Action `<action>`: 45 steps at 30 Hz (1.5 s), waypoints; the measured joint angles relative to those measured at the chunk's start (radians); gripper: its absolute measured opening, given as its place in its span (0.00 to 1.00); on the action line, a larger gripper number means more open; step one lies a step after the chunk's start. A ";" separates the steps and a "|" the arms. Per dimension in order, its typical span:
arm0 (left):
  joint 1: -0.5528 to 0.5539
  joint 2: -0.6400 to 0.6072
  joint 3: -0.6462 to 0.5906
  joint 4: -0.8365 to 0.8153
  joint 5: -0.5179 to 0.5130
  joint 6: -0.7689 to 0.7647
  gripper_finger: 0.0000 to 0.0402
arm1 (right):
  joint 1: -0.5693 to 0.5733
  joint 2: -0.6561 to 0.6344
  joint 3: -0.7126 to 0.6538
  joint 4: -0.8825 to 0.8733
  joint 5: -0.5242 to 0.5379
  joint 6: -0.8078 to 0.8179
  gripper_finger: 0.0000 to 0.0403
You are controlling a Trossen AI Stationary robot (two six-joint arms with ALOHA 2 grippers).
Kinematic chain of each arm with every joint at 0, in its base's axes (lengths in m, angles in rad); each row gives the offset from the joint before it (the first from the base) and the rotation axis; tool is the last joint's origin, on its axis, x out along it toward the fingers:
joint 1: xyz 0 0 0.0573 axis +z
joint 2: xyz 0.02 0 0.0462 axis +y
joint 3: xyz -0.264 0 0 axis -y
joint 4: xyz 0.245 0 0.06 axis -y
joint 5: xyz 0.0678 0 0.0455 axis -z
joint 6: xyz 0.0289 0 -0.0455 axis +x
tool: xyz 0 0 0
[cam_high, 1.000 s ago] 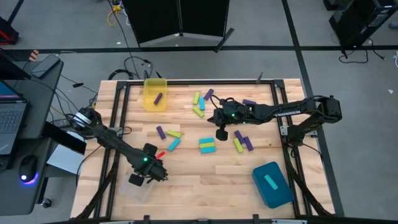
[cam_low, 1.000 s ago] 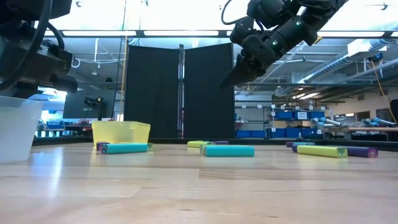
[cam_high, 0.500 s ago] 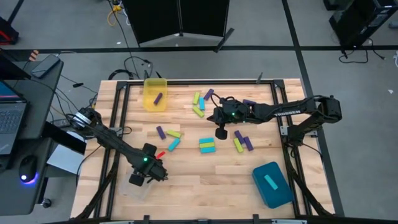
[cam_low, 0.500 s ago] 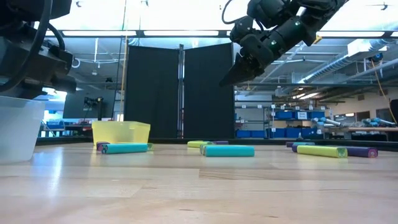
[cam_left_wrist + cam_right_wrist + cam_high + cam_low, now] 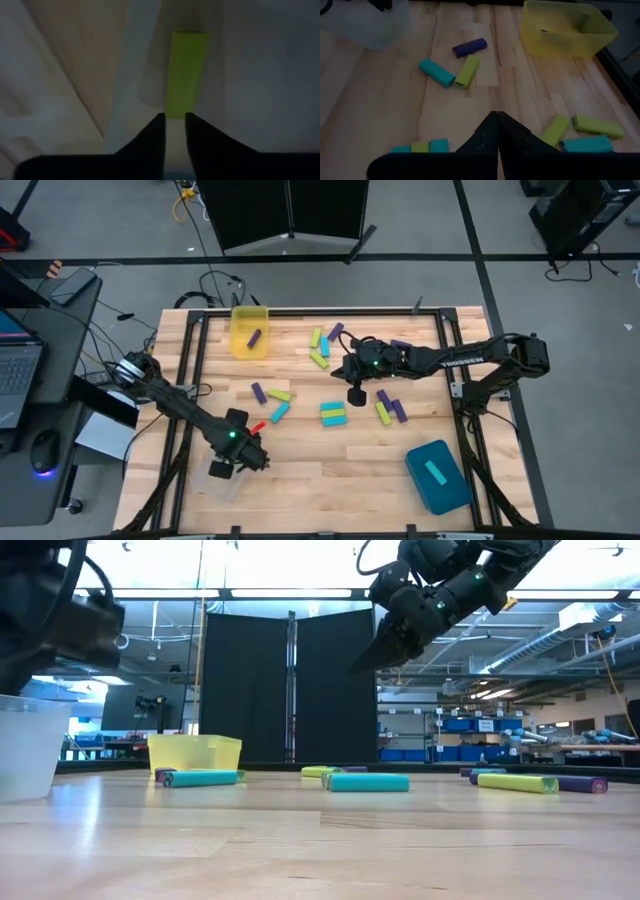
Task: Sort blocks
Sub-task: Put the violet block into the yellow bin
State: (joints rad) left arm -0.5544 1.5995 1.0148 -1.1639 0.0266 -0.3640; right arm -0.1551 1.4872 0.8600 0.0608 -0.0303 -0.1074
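Several purple, yellow-green and cyan blocks lie flat on the table, among them a cyan and green group [image 5: 333, 414], a purple and green pair [image 5: 270, 393] and a far cluster [image 5: 322, 345]. My left gripper [image 5: 228, 468] hangs over the clear bin [image 5: 222, 482] at the near left, slightly open [image 5: 173, 120]. A yellow-green block [image 5: 186, 75] lies on the bin's floor just past the fingertips. My right gripper [image 5: 355, 394] is shut [image 5: 497, 117] and raised above mid-table [image 5: 365, 665], over bare wood between the blocks.
The yellow bin [image 5: 250, 330] at the far left holds a purple block [image 5: 254, 337]. The teal bin [image 5: 438, 477] at the near right holds a cyan block [image 5: 436, 471]. More blocks lie right of my right gripper [image 5: 390, 408]. Bare wood runs along the near edge.
My left gripper has risen a little above the clear bin. My right gripper has lifted slightly and stays shut. The blocks on the table have not moved.
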 joint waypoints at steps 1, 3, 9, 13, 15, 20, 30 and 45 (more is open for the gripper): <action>0.003 -0.013 0.002 0.003 -0.001 -0.010 0.14 | -0.001 0.000 0.000 0.006 -0.018 0.000 0.03; 0.005 -0.044 0.002 0.001 -0.009 -0.043 0.08 | -0.005 0.000 0.000 0.028 -0.067 -0.002 0.03; 0.007 -0.166 0.002 0.023 -0.125 -0.168 0.03 | -0.019 0.000 0.000 0.067 -0.107 -0.010 0.03; 0.015 -0.244 0.001 0.104 -0.235 -0.223 0.02 | -0.028 -0.001 -0.019 0.104 -0.120 -0.010 0.03; 0.030 -0.288 -0.020 0.181 -0.275 -0.223 0.01 | -0.036 -0.001 -0.050 0.151 -0.157 -0.003 0.03; 0.108 -0.386 -0.136 0.447 -0.321 -0.134 0.01 | -0.049 -0.005 -0.130 0.244 -0.192 0.040 0.03; 0.324 -0.449 -0.498 1.215 -0.276 0.137 0.01 | -0.131 -0.105 -0.089 -0.076 -0.118 0.024 0.09; 0.602 -0.449 -0.654 1.588 -0.144 0.237 0.01 | -0.176 -0.020 0.090 -0.426 -0.091 0.065 0.22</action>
State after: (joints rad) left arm 0.0475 1.1507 0.3607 0.4243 -0.1169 -0.1268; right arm -0.3313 1.4670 0.9503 -0.3652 -0.1215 -0.0428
